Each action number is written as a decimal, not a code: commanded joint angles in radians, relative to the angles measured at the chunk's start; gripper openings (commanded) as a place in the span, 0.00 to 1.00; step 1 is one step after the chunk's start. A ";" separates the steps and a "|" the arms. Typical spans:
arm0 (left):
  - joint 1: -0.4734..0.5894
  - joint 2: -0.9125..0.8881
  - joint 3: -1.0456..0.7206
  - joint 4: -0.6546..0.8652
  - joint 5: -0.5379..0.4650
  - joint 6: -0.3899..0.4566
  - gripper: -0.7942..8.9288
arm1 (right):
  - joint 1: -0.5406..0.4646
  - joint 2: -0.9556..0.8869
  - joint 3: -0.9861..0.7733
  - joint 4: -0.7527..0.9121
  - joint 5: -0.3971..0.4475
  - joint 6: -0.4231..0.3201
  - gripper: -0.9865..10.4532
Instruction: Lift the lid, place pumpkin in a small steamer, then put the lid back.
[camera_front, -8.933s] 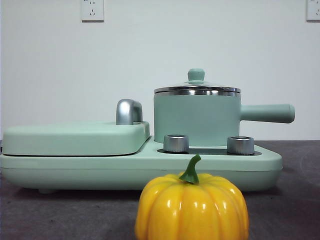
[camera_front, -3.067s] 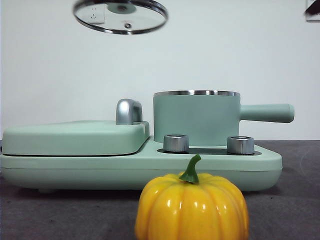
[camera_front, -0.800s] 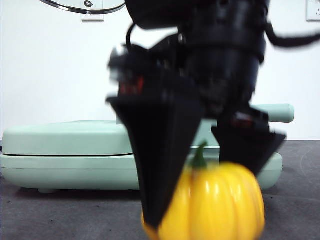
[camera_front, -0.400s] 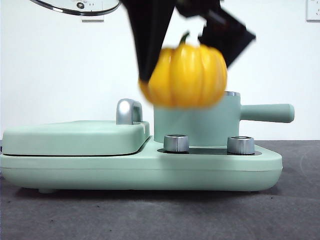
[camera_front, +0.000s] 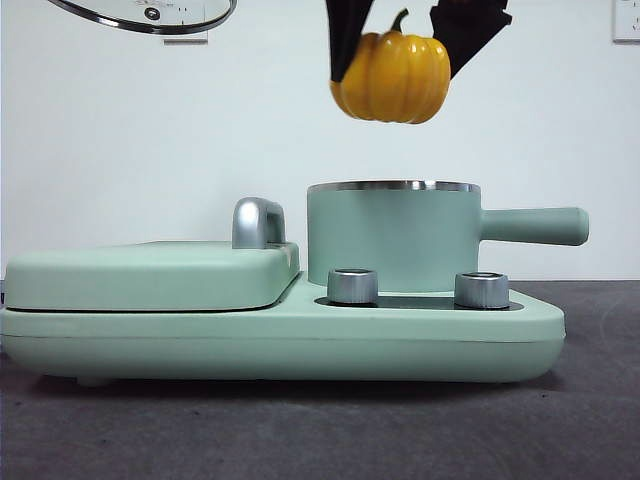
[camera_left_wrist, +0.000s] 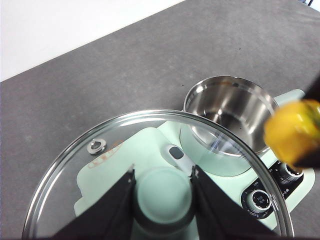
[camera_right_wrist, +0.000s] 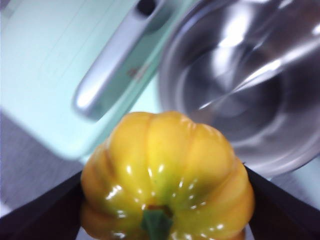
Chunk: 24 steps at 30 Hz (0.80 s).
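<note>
Front view: glossy yellow-orange ribbed pumpkin (camera_front: 392, 76) clamped in right gripper (camera_front: 400, 50), high above open mint-green steel-rimmed steamer pot (camera_front: 393, 240). Round glass lid (camera_left_wrist: 150, 170) pinched by its mint-green knob (camera_left_wrist: 163, 195) in left gripper (camera_left_wrist: 162, 192), up beside that pot.

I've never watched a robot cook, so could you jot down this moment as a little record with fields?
Left pincer: shut on the lid's knob, holding the lid high in the air, off to the side of the pot
Right pincer: shut on the pumpkin, held in the air above the pot
Small steamer: uncovered, its steel inside empty, sitting on the appliance base
Step reached: lid off, pumpkin not yet in the pot
</note>
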 joint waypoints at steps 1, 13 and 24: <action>-0.002 0.004 0.024 0.027 0.002 -0.001 0.11 | -0.033 0.064 0.068 0.000 -0.002 -0.046 0.38; -0.002 0.005 0.024 0.027 0.002 -0.001 0.11 | -0.133 0.327 0.255 -0.002 -0.005 -0.089 0.38; -0.002 0.005 0.024 0.026 0.002 -0.001 0.11 | -0.138 0.462 0.265 -0.005 -0.010 -0.091 0.38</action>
